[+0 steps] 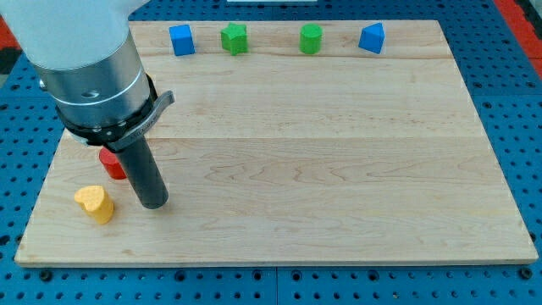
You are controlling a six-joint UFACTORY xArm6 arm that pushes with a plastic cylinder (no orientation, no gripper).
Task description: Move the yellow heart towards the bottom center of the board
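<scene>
The yellow heart (95, 203) lies near the board's lower left corner. My tip (153, 203) rests on the board just to the right of the heart, with a small gap between them. A red block (113, 163) sits just above the heart, partly hidden behind the rod, so its shape is unclear. The arm's wide grey body (89, 72) fills the view's upper left.
Along the board's top edge stand a blue cube (181, 40), a green star-like block (235, 38), a green cylinder (311, 39) and a blue wedge-shaped block (372, 38). The wooden board (339, 169) lies on a blue perforated table.
</scene>
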